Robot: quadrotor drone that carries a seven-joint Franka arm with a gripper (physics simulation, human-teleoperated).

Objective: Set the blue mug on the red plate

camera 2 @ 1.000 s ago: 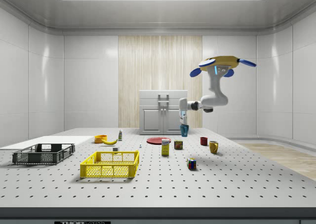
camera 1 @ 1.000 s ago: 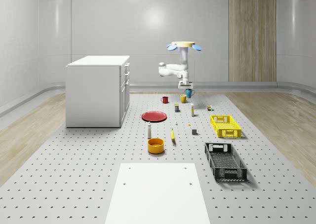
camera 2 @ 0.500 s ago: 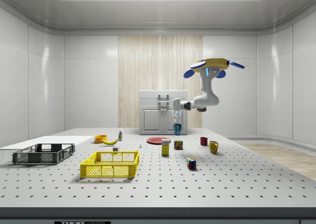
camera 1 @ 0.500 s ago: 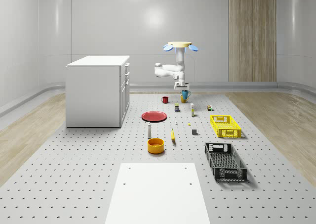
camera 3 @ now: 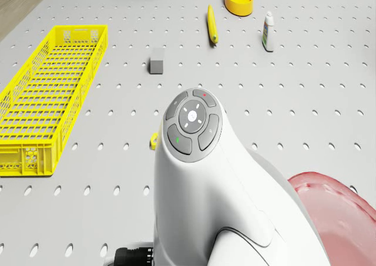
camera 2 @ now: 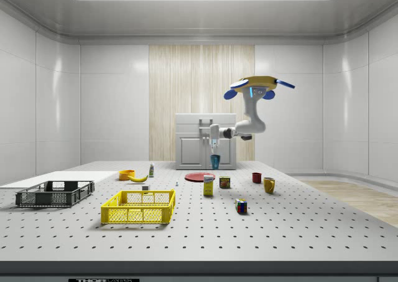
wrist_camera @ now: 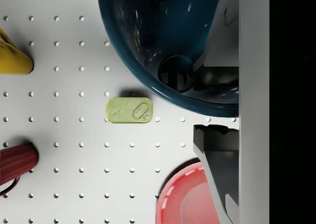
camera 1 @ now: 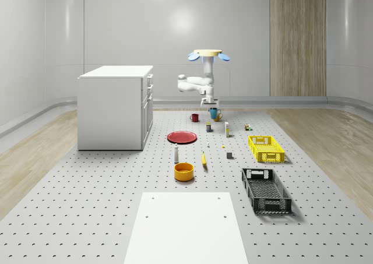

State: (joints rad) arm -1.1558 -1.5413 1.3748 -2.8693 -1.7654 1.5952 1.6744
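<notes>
Whole-scene view: the drone is seen hovering in the air beyond the red plate, with its white arm bent downward. The blue mug is carried under the gripper, above the table and not yet over the red plate. A red mug is set just beyond the red plate, and an orange bowl nearer the camera than the red plate.

Side view: the blue mug is held clear of the table, higher than the red plate and slightly to its right. A yellow mug stands to the red plate's right.

Drone view: the arm's white casing is seen close up, with the red plate's rim beside it and a yellow crate well apart from the red plate.

Wrist view: the gripper is clamped on the blue mug's rim, one finger inside the cup and the other outside. A green tin lies on the table near the red plate.
</notes>
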